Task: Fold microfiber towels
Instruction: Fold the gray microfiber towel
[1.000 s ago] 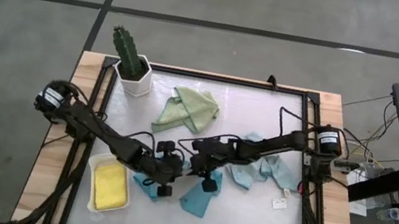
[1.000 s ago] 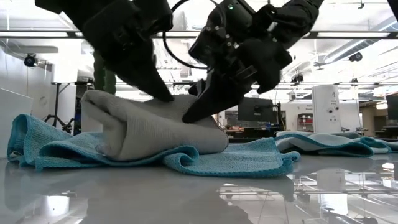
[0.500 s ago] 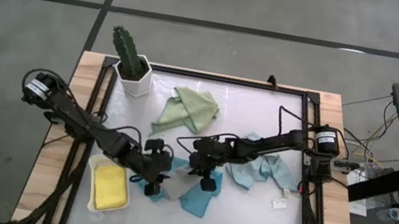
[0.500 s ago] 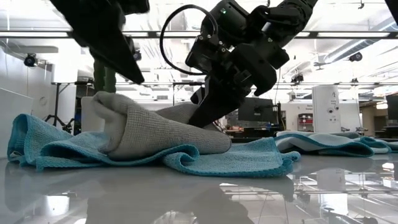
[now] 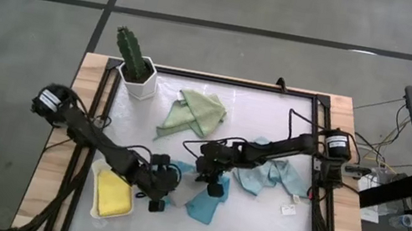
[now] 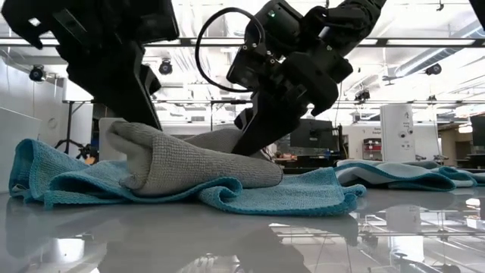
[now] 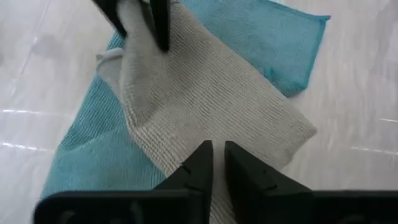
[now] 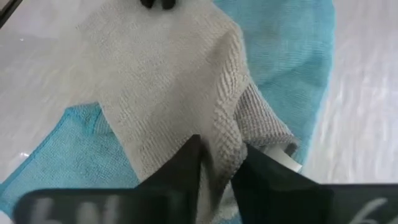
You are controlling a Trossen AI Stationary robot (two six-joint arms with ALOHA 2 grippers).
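Observation:
A grey towel point(image 6: 197, 159) lies folded over on a spread teal towel point(image 6: 265, 193) in the middle of the table. My right gripper point(image 8: 221, 168) is slightly open around the grey towel at its right end; it also shows in the high view point(image 5: 200, 174). My left gripper point(image 7: 217, 158) is shut, with nothing between its fingers. It stands over the grey towel's point(image 7: 205, 93) near-left end and also shows in the low view point(image 6: 144, 114). The teal towel point(image 5: 203, 207) rests flat on the table. My right gripper has a raised fold of the grey towel point(image 8: 227, 134) between its two fingers, several layers thick. The fingers point(image 6: 254, 136) slant down from the table's right. The rest of the towel lies on the teal towel. My left gripper: I cannot tell whether it touches the grey towel.
A sage green towel point(image 5: 196, 112) lies at the back and pale blue towels point(image 5: 268, 176) at the right. A yellow towel point(image 5: 112, 192) lies folded in the white tray point(image 5: 103, 167) at the near left. A potted cactus point(image 5: 137, 65) stands at the far left.
My left gripper has come off the top of the grey towel and gone toward the table's near-left, over the towel's left end. The grey towel stays folded over on the teal one. My right gripper has begun to open.

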